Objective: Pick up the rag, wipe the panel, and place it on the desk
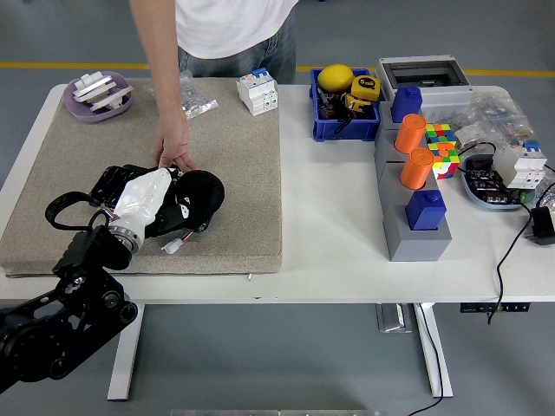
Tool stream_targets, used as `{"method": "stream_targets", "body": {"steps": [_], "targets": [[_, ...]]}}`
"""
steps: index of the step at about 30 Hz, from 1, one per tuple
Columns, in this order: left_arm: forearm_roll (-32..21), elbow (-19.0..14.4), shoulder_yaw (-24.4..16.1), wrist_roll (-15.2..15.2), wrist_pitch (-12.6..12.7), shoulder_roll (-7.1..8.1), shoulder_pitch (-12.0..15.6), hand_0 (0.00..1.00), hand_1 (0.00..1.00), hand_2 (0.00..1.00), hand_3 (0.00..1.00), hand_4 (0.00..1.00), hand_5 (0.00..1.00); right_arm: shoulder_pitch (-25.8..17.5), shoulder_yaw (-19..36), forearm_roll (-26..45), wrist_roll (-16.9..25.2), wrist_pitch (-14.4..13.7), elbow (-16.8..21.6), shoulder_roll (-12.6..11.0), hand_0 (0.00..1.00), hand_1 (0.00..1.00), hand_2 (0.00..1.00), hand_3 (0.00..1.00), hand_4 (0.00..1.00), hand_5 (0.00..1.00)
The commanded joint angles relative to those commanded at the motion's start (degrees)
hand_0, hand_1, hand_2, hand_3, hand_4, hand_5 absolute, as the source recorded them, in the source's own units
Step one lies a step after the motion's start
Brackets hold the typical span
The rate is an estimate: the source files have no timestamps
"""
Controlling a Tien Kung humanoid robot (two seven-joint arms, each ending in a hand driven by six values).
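A long black panel (pixel 109 181) lies on the beige mat (pixel 243 173) at the table's left. My left hand (pixel 196 194) rests on the panel's right end, its white-wrapped wrist behind it. The fingers are curled over a dark rag (pixel 206 187) that is hard to tell apart from the black hand. A person at the far side presses a hand (pixel 173 147) on the panel's back edge and steadies it. A small white connector (pixel 171 246) on a wire pokes out below the panel. My right arm is out of view.
On the mat's far edge lie a purple dish (pixel 98 94) with white parts, a plastic bag (pixel 195 100) and a white breaker (pixel 257 91). To the right stand a blue bin (pixel 343 104) with a tape measure, a grey block (pixel 414 217) with orange and blue pieces, and a colour cube (pixel 442 147).
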Motion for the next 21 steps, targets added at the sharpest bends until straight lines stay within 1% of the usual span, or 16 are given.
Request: {"method": "stream_targets", "body": {"steps": [5, 12, 14, 21], "targets": [[0.0, 0.1, 0.2, 0.2, 0.0, -0.22, 0.3, 0.294, 0.49, 0.547, 0.488, 0.161, 0.002, -0.1, -0.1, 0.1, -0.1, 0.1, -0.1, 0.1, 0.75, 0.622, 0.618, 0.558, 0.912, 0.426], [-0.4, 2.3, -0.7, 0.0, 0.4, -0.34, 0.5, 0.298, 0.488, 0.545, 0.488, 0.164, 0.002, -0.1, -0.1, 0.1, -0.1, 0.2, 0.0, 0.1, 0.75, 0.622, 0.619, 0.559, 0.915, 0.428], [-0.2, 3.1, -1.5, 0.0, 0.6, -0.5, 0.7, 0.298, 0.488, 0.545, 0.488, 0.164, 0.002, -0.1, -0.2, 0.1, -0.1, 0.2, 0.0, 0.1, 0.75, 0.622, 0.619, 0.559, 0.915, 0.428], [1.2, 4.0, -3.9, 0.3, 0.9, -0.42, 1.1, 0.299, 0.483, 0.543, 0.484, 0.149, 0.002, -0.1, -0.1, 0.1, -0.1, 0.3, -0.1, 0.3, 0.75, 0.621, 0.619, 0.558, 0.913, 0.431]]}}
